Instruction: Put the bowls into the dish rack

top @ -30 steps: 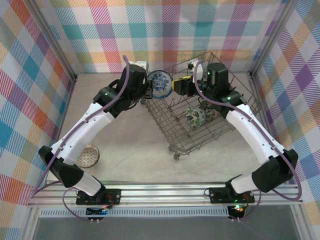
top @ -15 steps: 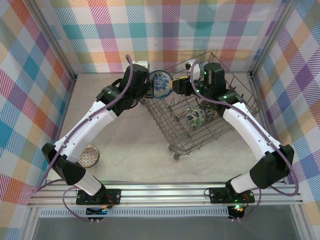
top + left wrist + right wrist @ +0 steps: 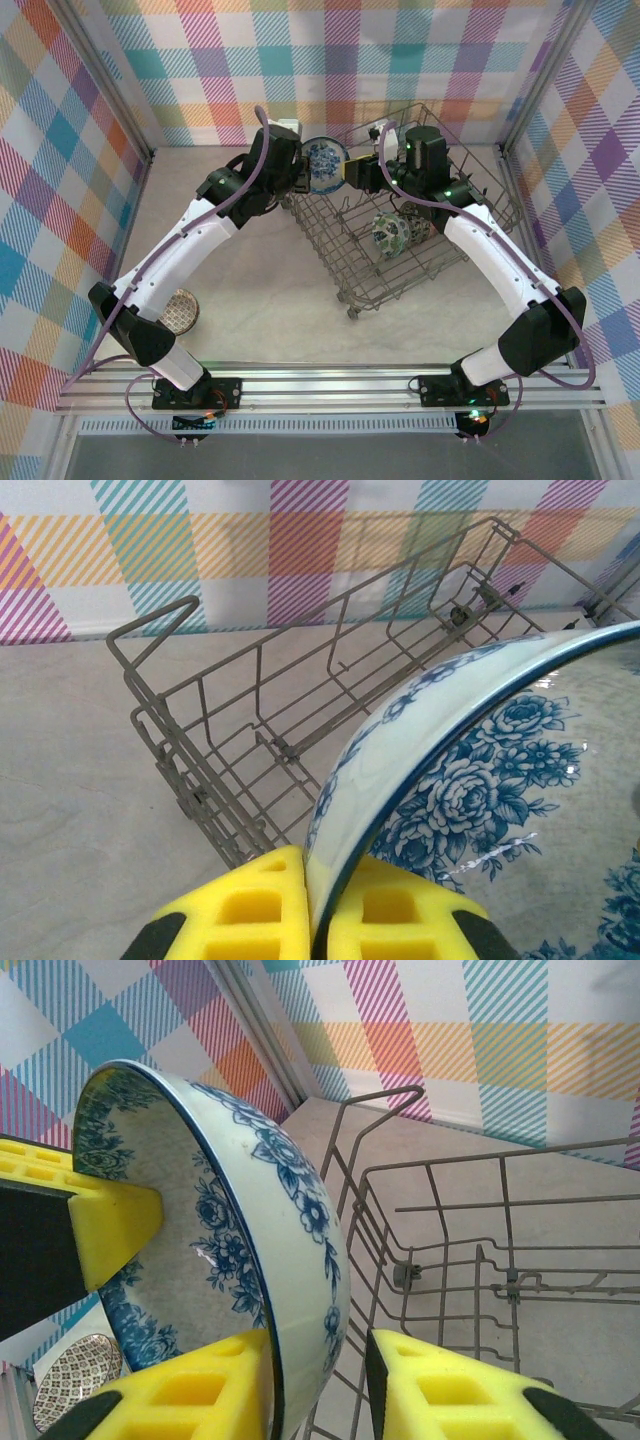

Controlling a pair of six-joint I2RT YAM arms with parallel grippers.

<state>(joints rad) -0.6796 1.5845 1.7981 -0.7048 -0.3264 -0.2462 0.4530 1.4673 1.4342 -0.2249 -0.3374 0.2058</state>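
**Hand-over at the rack corner**

I have the blue bowl [image 3: 322,163] in the air just outside the far left corner of the rack [image 3: 440,270], standing on edge between the two arms. The left gripper [image 3: 320,900] is pressed together on its lower rim, one pad on each face. The right gripper [image 3: 320,1370] reaches in from the rack side, so the bowl lies directly to its left. Its jaws straddle the opposite rim. The inner pad is about at the painted face, while I can see a gap between the outer pad and the bowl's wall, so I call it spread and not yet pinching.

My right arm is the nearer one to the rack, and I judge the next move depends on it gripping before the left lets go.

Against a second ago, the right gripper has come in from just beside the bowl to around its rim, and its jaws have narrowed. The bowl has hardly moved. A green bowl [image 3: 392,235] stands in the rack, and a tan bowl [image 3: 178,312] waits on the tabletop [image 3: 260,290].
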